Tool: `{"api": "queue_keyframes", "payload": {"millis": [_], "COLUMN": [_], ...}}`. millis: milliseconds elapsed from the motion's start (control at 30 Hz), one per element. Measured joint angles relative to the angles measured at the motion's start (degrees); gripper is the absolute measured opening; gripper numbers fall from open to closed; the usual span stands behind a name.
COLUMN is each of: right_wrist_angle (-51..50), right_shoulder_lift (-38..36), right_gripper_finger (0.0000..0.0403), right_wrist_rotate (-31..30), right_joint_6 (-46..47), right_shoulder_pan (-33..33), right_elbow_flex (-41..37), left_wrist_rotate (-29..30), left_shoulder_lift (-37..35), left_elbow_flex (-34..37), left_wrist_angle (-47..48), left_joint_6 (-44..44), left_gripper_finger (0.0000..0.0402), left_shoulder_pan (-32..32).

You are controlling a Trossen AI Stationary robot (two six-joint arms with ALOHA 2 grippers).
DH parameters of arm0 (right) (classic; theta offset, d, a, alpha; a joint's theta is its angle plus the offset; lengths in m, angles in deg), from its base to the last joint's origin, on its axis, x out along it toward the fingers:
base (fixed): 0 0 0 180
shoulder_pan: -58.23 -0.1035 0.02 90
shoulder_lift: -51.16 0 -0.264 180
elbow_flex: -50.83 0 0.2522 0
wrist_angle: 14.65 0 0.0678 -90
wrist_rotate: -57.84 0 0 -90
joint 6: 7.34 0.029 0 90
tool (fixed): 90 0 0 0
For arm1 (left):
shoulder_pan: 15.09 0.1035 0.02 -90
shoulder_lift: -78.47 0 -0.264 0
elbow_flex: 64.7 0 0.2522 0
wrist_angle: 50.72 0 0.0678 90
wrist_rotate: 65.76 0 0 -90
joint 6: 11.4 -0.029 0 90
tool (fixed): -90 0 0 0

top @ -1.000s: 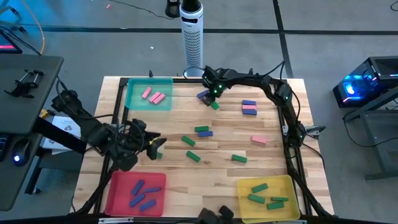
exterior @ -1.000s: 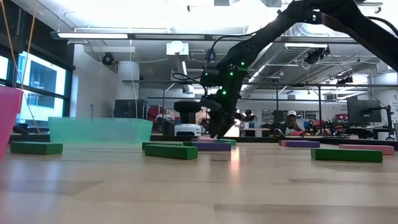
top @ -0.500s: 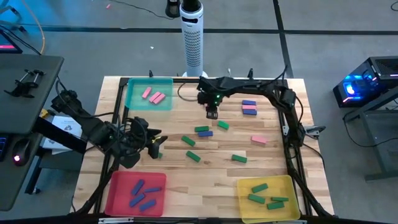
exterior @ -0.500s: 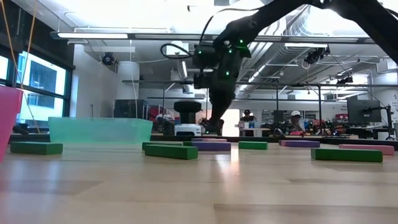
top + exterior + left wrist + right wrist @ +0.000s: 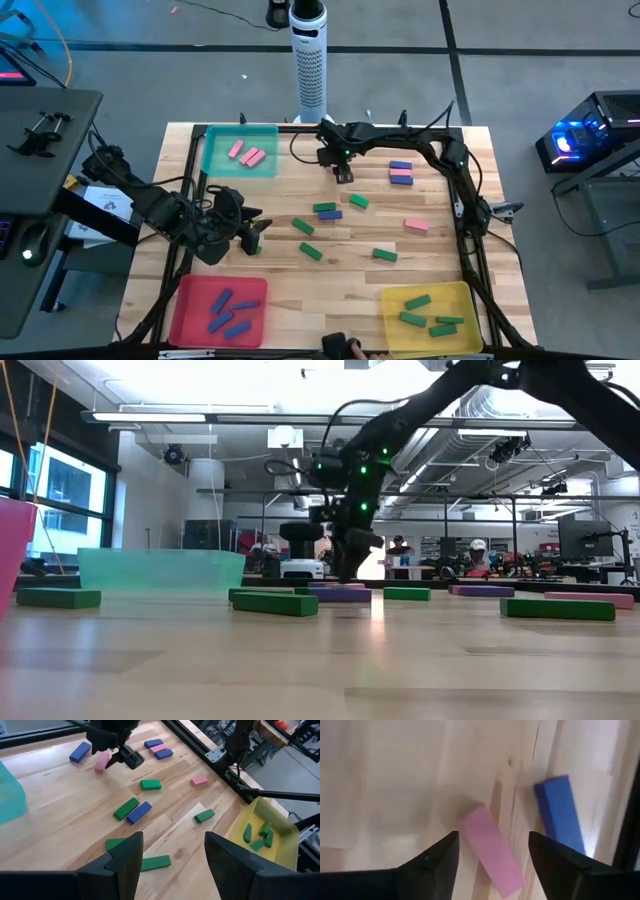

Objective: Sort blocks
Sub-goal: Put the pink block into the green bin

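Right tool hovering over far part of surface, fingers spread, nothing held; pink block lying flat directly beneath, between the fingers, blue block just beside it; remaining blocks scattered nearer the camera side, several already in trays. Left tool high near the red tray, jaws parted, empty. Judged light, rigid, smooth-faced; likely to skid if nudged; best pinched across the 2 long sides at mid-length, fingers square to the bar.
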Motion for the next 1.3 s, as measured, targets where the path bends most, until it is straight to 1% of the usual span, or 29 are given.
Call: {"api": "queue_keyframes", "payload": {"millis": [133, 267, 333, 433, 600, 667, 700, 767, 867, 933, 1033, 1133, 1200, 1300], "right_wrist_angle": [0.2, -1.6, -3.2, -6.0, -11.5, -13.8, -14.3, -14.5, -13.8, -12.5, -9.1, -5.6, -3.2, -0.1], "right_shoulder_lift": [1.8, 2.0, 2.0, 1.9, 1.8, 1.7, 1.7, 1.4, 0.4, -1.5, -7.1, -13.1, -17.8, -25.4], "right_gripper_finger": [0.0222, 0.0203, 0.0188, 0.0154, 0.0077, 0.0049, 0.0041, 0.004, 0.004, 0.004, 0.004, 0.004, 0.004, 0.004], "right_wrist_rotate": [0.6, 3.2, 3.1, 2.7, 3.5, 3.3, 3.5, 5.1, 12.2, 15.8, 17.0, 16.7, 16.5, 14.5], "right_joint_6": [-2.9, -7.8, -10.8, -13.3, -12.5, -9.4, -7.0, -0.8, 8.9, 14.6, 20.3, 24.6, 28.0, 32.5], "right_shoulder_pan": [0.7, 0.9, 0.5, -0.2, -1.4, -2.7, -3.5, -4.8, -6.2, -7.1, -8.5, -9.6, -10.3, -11.5], "right_elbow_flex": [0.0, 0.9, 0.9, 1.0, 0.5, 0.4, 0.4, 0.3, 0.0, -0.2, 0.0, 0.0, 0.0, 0.0], "left_wrist_rotate": [0.0, -0.2, -0.2, -0.3, 0.2, 0.3, 0.3, 0.4, -0.2, -1.8, -2.7, -2.9, -4.3, -7.5], "left_shoulder_lift": [0.0, 0.0, 0.0, 0.0, 0.0, 0.0, 0.0, 0.0, 0.0, 0.0, 0.0, 0.1, 0.1, 0.0], "left_elbow_flex": [0.0, 0.0, 0.0, 0.0, 0.0, 0.0, 0.0, 0.0, 0.0, 0.0, 0.0, 0.0, 0.0, 0.0], "left_wrist_angle": [-1.3, -2.4, -2.6, -2.6, -2.5, -2.5, -2.4, -2.4, -2.5, -2.4, -2.7, -5.5, -9.0, -18.0], "left_joint_6": [0.0, 0.0, 0.2, 0.1, 0.0, 0.0, 0.0, 0.0, 0.0, 0.0, -0.7, -4.4, -8.2, -17.2], "left_gripper_finger": [0.0197, 0.0197, 0.0197, 0.0197, 0.0197, 0.0197, 0.0197, 0.0197, 0.0197, 0.0197, 0.0197, 0.0197, 0.0197, 0.0197], "left_shoulder_pan": [0.0, 0.0, 0.0, 0.0, 0.0, 0.0, 0.0, 0.0, 0.0, 0.0, -0.3, -0.6, -0.1, 2.2]}}
